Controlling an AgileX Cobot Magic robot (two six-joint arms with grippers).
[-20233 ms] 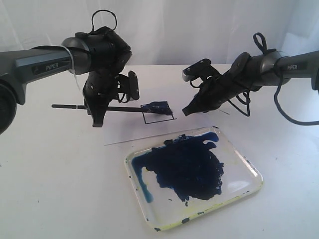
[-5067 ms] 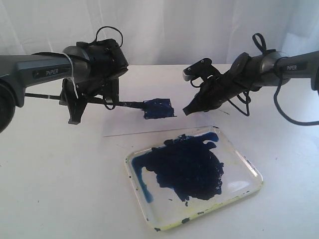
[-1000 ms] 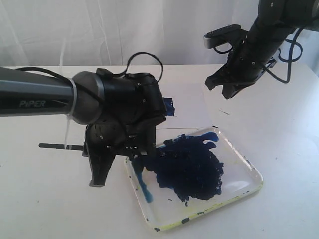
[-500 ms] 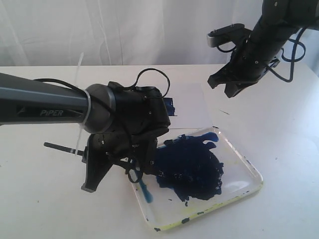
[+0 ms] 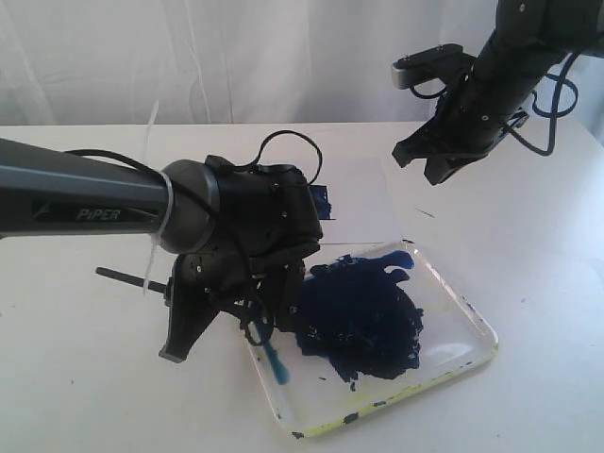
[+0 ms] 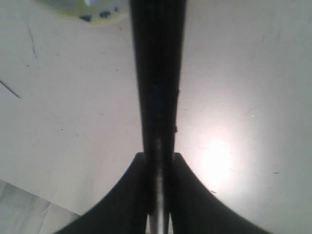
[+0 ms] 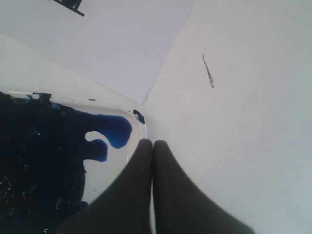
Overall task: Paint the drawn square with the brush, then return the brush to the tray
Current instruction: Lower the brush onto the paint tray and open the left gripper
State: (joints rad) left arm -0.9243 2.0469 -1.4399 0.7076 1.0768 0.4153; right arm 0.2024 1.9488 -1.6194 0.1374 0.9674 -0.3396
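Left end effector (image 6: 158, 161) clamps the brush (image 6: 157, 73) by the tray (image 5: 460, 298); right end effector (image 7: 152, 144) closed, empty.

**Three cameras, one shared spot**

The outside camera looks from slightly above, across the table (image 5: 85, 396) toward a white curtain (image 5: 236, 57), seeing the whole workspace. The left wrist camera looks down close on bare tabletop, catching the tray (image 6: 105, 12) rim. The right wrist camera looks down from higher on a tray corner and the paper (image 7: 122, 48).

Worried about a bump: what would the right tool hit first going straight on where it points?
Likely the rim of the tray at its corner, just ahead of the right tool; depth is unclear, so perhaps the table beside it.
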